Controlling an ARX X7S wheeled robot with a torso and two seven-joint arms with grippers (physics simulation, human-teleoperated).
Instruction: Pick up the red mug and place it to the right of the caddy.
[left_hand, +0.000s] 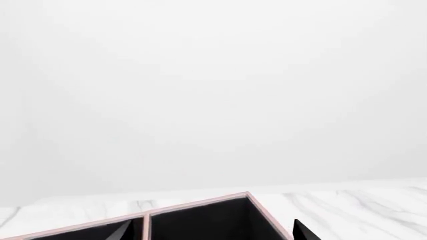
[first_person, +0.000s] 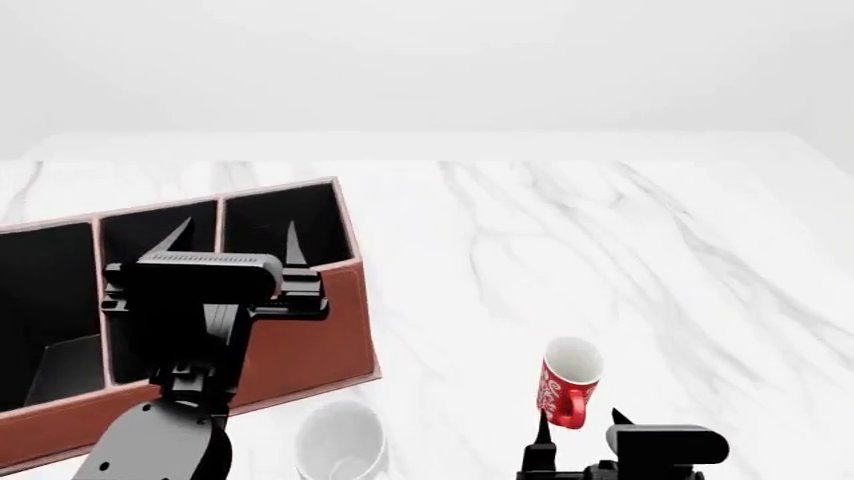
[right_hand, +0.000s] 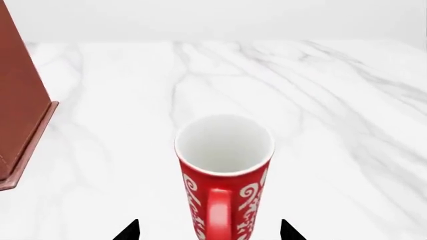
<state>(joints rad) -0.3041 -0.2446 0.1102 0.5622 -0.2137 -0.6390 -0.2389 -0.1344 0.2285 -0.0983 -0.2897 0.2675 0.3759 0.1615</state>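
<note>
The red mug (first_person: 567, 380) with white markings stands upright on the marble table, right of the caddy (first_person: 300, 340). In the right wrist view the red mug (right_hand: 223, 165) shows its white inside, with its handle facing the camera. My right gripper (right_hand: 210, 232) is open with one fingertip on each side of the mug's lower body, not touching it; it also shows in the head view (first_person: 579, 432). My left gripper (first_person: 231, 240) is open and empty above the caddy's right-end compartment; the left wrist view shows the gripper (left_hand: 213, 234) over the caddy (left_hand: 200, 205).
A white mug (first_person: 340, 445) stands near the table's front edge, between the caddy and the red mug. The caddy's side wall (right_hand: 20, 100) stands to one side in the right wrist view. The marble tabletop (first_person: 601, 240) stretches back and right.
</note>
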